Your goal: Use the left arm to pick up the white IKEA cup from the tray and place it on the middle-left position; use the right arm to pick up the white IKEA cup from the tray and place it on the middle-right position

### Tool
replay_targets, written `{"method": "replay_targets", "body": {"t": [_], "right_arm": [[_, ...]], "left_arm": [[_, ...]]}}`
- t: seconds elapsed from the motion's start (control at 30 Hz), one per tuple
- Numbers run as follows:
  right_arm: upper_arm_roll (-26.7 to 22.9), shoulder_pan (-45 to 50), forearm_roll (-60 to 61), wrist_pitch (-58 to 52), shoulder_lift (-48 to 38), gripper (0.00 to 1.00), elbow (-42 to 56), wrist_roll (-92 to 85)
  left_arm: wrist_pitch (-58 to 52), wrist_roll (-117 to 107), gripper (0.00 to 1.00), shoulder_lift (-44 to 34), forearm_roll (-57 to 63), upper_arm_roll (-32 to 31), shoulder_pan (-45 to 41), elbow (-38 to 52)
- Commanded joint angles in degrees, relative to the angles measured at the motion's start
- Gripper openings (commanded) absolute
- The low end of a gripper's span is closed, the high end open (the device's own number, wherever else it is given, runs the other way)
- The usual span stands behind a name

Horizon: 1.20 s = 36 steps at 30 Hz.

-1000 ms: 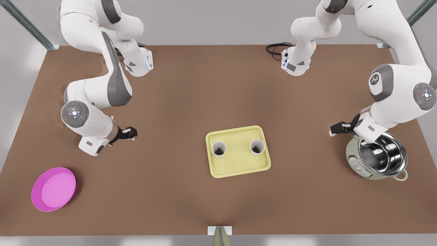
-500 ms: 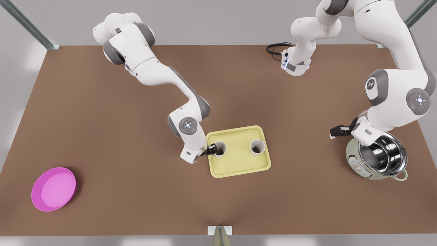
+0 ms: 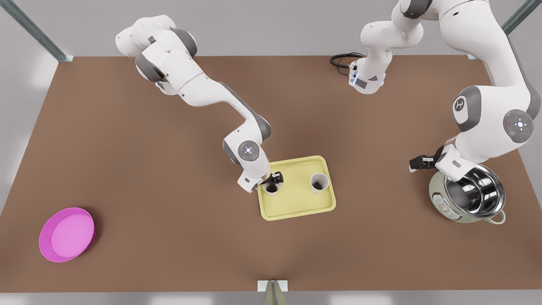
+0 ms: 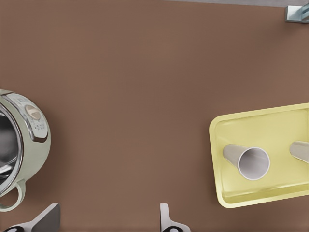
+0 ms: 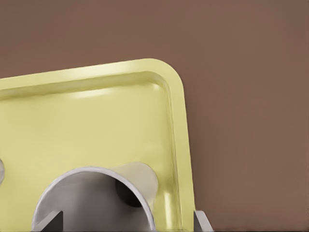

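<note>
Hovering low over the pale yellow rectangular tray [image 3: 298, 208], the right gripper [image 3: 274, 179], with its black fingers [image 5: 202, 221] spread wide on either side of one white IKEA cup [image 5: 99, 195] directly beneath it. Nothing clamped yet; judged as lined up for a grasp on this upright cup, which stands near the tray corner closest to that gripper. Second white IKEA cup [image 3: 319, 182] just beyond, on the same tray, apart from the first and clear of the fingers.

Waiting well off to the side, the left gripper [image 3: 417, 162], fingers wide apart and empty. Right behind it, a pale green cooker pot with a steel liner [image 3: 469, 200], close under the wrist and likely to crowd any drop straight down. Between it and the tray, bare brown tabletop [image 3: 377, 203]. Far from both grippers, a round magenta dish [image 3: 67, 234], out of the way.
</note>
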Motion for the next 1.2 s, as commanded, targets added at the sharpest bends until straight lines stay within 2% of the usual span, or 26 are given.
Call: {"method": "replay_targets", "body": {"t": [0.0,0.07,0.1,0.13,0.17,0.3,0.37,0.47,0.5,0.57,0.6,0.63,0.73,0.8,0.93,1.17], "right_arm": [[0.0,-0.2,0.1,0.1,0.0,1.0,-0.3,9.2],[0.0,-1.0,0.2,0.1,0.0,0.59,-0.3,9.6],[0.0,-1.1,0.1,0.1,0.0,0.51,-0.3,9.5],[0.0,-1.3,0.1,0.1,0.1,0.36,-0.3,9.4],[0.0,-1.3,0.1,0.1,0.0,0.26,-0.3,9.4],[0.0,-1.4,0.2,0.1,0.1,0.24,-0.3,9.4],[0.0,-2.1,0.2,0.1,0.0,0.2,-0.3,9.4],[0.3,-4.4,8.1,-0.5,-1.3,0.17,-0.1,9.2],[2.1,-7.2,9.5,-2.5,-2.6,0.17,0.3,9.1],[13.2,-21.4,9.3,-6.4,-4.2,0.17,0.4,6.4],[16.0,-26.5,7.2,-9.0,-4.9,0.18,0.4,1.9],[15.9,-30.3,0.0,-12.5,-5.9,0.18,0.4,-3.6],[15.8,-39.6,-10.8,-15.8,-5.8,0.18,0.1,-26.8],[15.7,-44.1,-13.3,-15.8,-5.7,0.18,0.1,-39.8],[15.6,-45.1,-22.3,-14.7,-4.5,0.18,0.2,-42.3],[15.4,-45.4,-22.0,-14.7,-1.6,0.19,0.1,-41.8]], "left_arm": [[0.0,-0.1,1.0,-0.1,0.0,0.0,0.0,0.0],[0.0,-0.2,1.0,0.2,0.0,-0.1,-0.3,-0.1],[0.0,-0.2,1.0,0.2,0.1,-0.1,-0.3,-0.1],[0.0,-0.2,1.0,0.2,0.1,-0.1,-0.3,-0.1],[0.0,-0.2,1.0,0.2,0.1,0.0,-0.3,-0.1],[0.0,-0.2,1.0,0.2,0.1,0.0,-0.3,-0.1],[0.0,-0.2,1.0,0.2,0.1,0.0,-0.3,-0.1],[0.0,-0.2,1.0,0.2,0.1,-0.1,-0.3,-0.1],[0.0,-0.2,1.0,0.2,0.1,0.0,-0.3,-0.1],[0.0,-0.2,1.0,0.2,0.1,0.0,-0.3,-0.1],[0.0,-0.3,1.0,0.2,0.1,0.0,-0.3,-0.1],[0.0,-0.3,1.0,0.2,0.1,-0.1,-0.3,-0.2],[0.0,-0.3,1.0,0.2,0.1,0.0,-0.3,-0.2],[0.0,-0.3,1.0,0.2,0.1,-0.1,-0.3,-0.2],[0.0,-0.3,1.0,0.2,0.1,-0.1,-0.3,-0.2],[0.0,-0.3,1.0,0.2,0.1,-0.1,-0.3,-0.2]]}}
